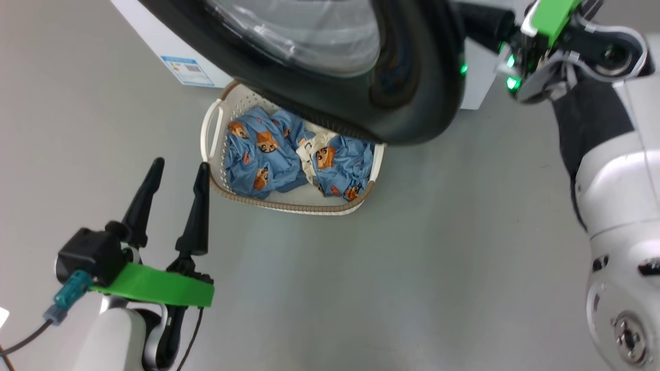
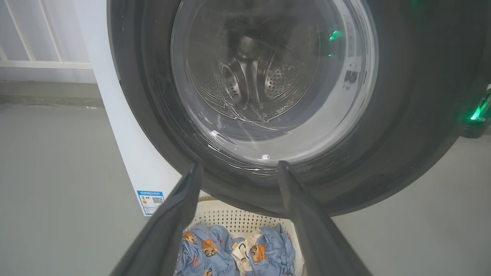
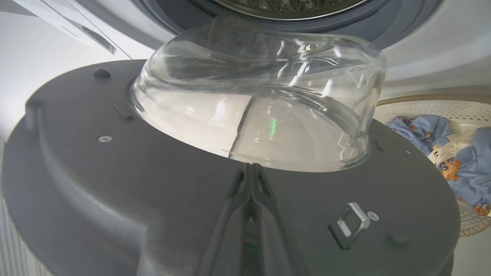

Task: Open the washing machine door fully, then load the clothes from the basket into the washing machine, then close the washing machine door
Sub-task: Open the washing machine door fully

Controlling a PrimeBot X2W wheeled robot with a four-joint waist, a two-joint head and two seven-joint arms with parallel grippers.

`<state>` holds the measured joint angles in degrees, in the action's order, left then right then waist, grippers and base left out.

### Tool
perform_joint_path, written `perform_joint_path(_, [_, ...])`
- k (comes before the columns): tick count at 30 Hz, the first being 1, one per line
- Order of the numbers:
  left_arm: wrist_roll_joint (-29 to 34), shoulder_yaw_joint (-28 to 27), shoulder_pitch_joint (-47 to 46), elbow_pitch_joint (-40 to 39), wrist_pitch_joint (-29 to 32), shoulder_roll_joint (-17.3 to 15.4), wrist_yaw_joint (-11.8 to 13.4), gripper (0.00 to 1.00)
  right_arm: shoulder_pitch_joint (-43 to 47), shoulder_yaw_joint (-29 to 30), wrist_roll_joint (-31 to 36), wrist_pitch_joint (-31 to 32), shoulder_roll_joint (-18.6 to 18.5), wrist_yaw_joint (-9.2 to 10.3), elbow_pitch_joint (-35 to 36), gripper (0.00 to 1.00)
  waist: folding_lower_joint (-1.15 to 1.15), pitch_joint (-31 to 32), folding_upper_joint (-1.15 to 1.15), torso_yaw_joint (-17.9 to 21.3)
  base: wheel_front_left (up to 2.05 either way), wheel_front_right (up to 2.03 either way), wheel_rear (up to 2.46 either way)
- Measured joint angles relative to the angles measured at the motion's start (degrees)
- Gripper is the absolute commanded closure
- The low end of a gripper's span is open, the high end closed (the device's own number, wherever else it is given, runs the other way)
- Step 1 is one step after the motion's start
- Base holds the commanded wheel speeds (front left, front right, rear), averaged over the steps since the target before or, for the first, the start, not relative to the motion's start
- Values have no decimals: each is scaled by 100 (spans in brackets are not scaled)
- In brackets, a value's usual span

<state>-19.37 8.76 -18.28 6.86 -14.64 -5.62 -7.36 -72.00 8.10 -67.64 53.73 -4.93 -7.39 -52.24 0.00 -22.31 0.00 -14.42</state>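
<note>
Over grey floor (image 1: 464, 232), the right hand (image 3: 251, 166), fingers together, lies at the black-rimmed round glass door (image 3: 115, 184)'s inner face; left hand (image 1: 180, 165) spread.

- Label sticker (image 1: 187, 70) (image 2: 150, 201), blue-bordered, on the white front of the washing machine (image 1: 147, 36), at the low corner just beside the basket (image 1: 210, 129). A blue header strip, coloured bars and a QR code show.
- Its print is too small to read.
- No other text, brand or number is legible.
</note>
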Motion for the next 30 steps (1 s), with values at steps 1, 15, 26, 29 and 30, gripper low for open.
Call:
perform_joint_path(1, [0, -3, 26, -7, 0, -3, 0, 0, 93, -58, -97, 71, 8, 0, 87, 100, 0, 24, 0, 6, 0, 0, 0])
perform_joint_path(15, [47, 7, 227, -8, 0, -38, 0, 0, 1173, -1063, -1181, 648, 49, 0, 1059, 100, 0, 344, 0, 43, 0, 0, 0])
perform_joint_path(26, [103, 44, 309, -66, 0, -87, 0, 0, 1869, -2109, -1931, 603, 27, 0, 1709, 100, 0, 522, 0, 16, 0, 0, 0])
perform_joint_path(29, [103, 66, 311, -92, 0, -91, 0, 0, 1951, -2402, -2093, 505, 25, 0, 1788, 100, 0, 543, 0, 10, 0, 0, 0])
perform_joint_path(30, [103, 77, 312, -109, 0, -93, 0, 0, 1964, -2488, -2158, 460, 23, 0, 1796, 100, 0, 551, 0, 7, 0, 0, 0])
